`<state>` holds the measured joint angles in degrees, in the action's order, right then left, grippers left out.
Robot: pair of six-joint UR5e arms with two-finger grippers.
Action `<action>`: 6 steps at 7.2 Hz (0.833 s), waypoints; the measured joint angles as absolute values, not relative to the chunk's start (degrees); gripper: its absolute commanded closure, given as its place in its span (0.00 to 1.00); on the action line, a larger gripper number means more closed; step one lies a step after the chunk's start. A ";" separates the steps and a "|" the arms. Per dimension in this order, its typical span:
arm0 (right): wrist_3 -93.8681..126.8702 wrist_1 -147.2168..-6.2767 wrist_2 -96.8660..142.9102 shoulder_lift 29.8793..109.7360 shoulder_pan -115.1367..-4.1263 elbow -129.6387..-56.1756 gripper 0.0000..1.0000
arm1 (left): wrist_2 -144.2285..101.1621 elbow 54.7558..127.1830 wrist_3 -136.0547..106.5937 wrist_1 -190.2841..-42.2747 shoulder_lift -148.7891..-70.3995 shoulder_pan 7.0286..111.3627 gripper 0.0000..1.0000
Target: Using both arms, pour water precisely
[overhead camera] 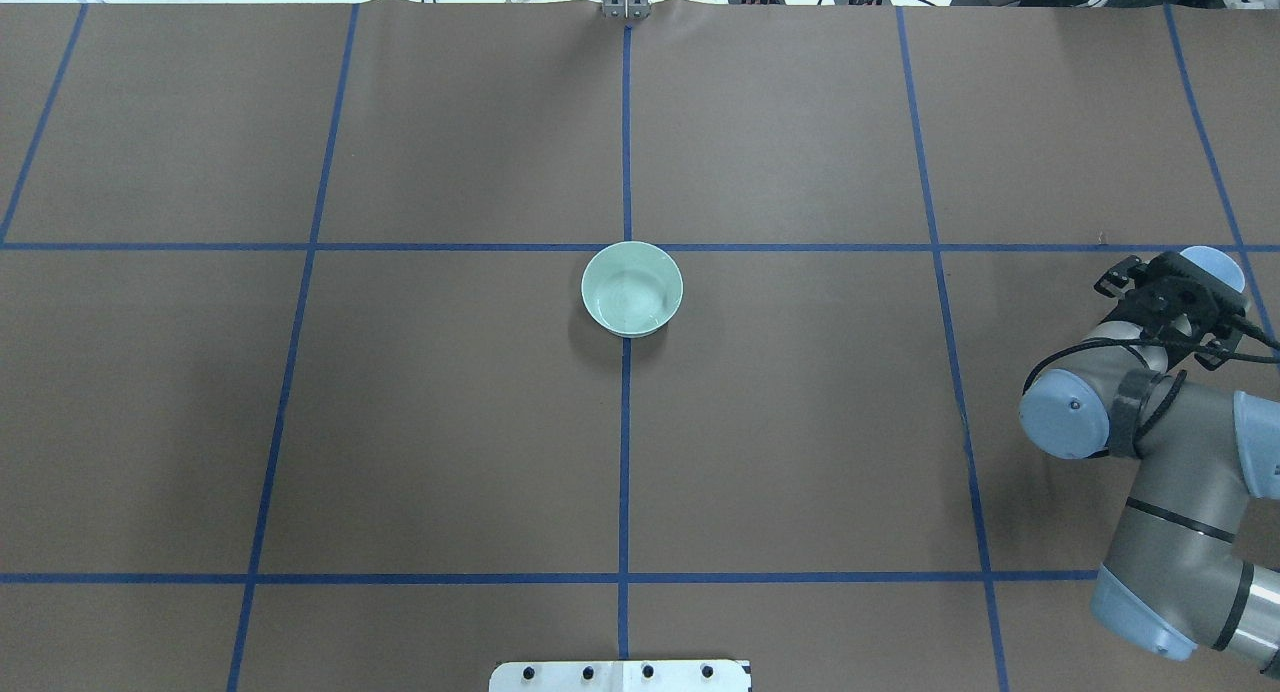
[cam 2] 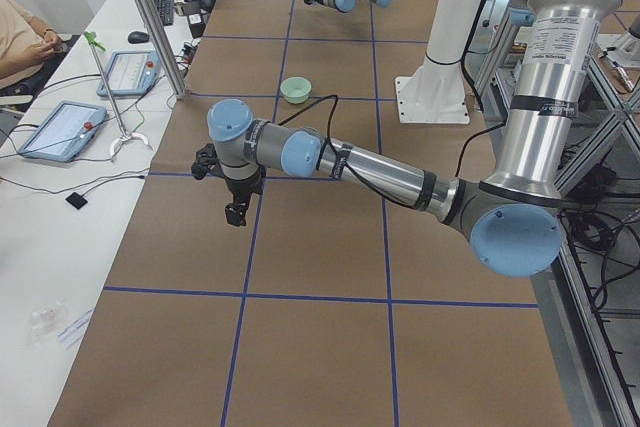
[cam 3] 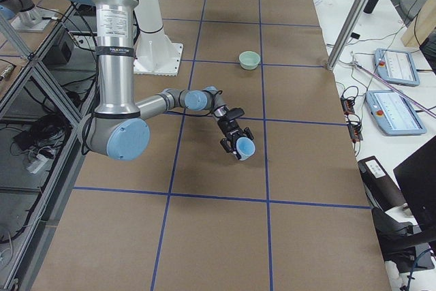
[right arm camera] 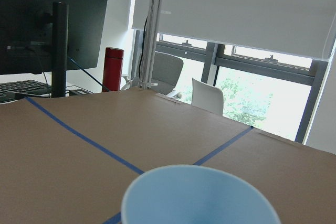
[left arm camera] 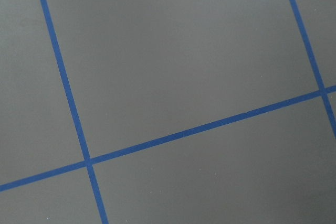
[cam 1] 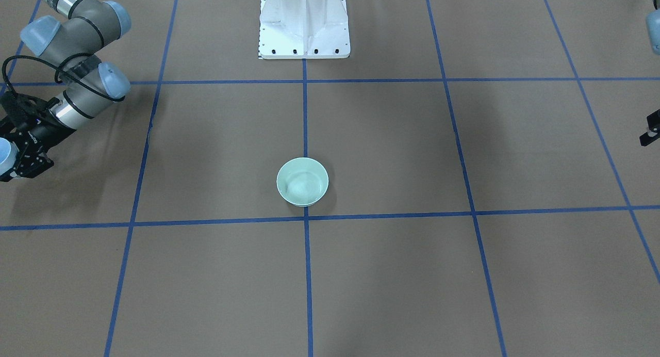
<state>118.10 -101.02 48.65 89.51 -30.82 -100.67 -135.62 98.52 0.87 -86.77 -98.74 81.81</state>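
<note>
The water (cam 1: 303, 184) shows only as faint rings and a pale glint inside a mint-green bowl (overhead camera: 632, 288), which stands upright at the middle of the table (overhead camera: 450, 422), right on the central line of blue tape (overhead camera: 625, 452) and just on the robot's side of a crossing line.

In the overhead view, at about three o'clock from the bowl and well apart from it, the right arm (overhead camera: 1170, 452) bends in from the table's edge. The right gripper (cam 3: 235, 143) is clamped on a light blue cup (cam 3: 244, 148), held above the table. From the right wrist camera the cup's rim fills the bottom middle of the view, but whether any liquid lies in it cannot be told.

The left arm (cam 2: 380, 172) stretches out high over the other end of the table, and the left gripper (cam 2: 236, 213) points straight down above the brown surface, near a tape line. In the front-facing view only a black sliver of it shows, at three o'clock from the bowl at the very edge, so I cannot tell whether its fingers are apart or together. Its wrist camera sees nothing but tape and table.

Further out, the white pedestal (cam 1: 304, 21) stands at twelve o'clock from the bowl in the front-facing view, and a person's sleeve (cam 2: 25, 42) rests at a side desk beside two tablets (cam 2: 62, 129).
</note>
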 measured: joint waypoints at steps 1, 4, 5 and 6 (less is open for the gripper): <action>112.46 -95.53 49.02 89.24 -32.28 -100.55 1.00 | -135.62 98.52 0.99 -87.47 -97.94 81.87 0.00; 94.87 -78.38 50.01 88.18 -35.00 -98.14 1.00 | -135.69 98.67 1.05 -88.07 -97.33 82.01 0.00; 85.75 -71.62 49.99 86.49 -35.42 -95.67 1.00 | -135.70 98.69 1.05 -88.12 -97.31 82.05 0.00; 77.85 -65.42 49.96 85.04 -35.57 -93.46 1.00 | -135.70 98.69 1.05 -88.14 -97.30 82.06 0.00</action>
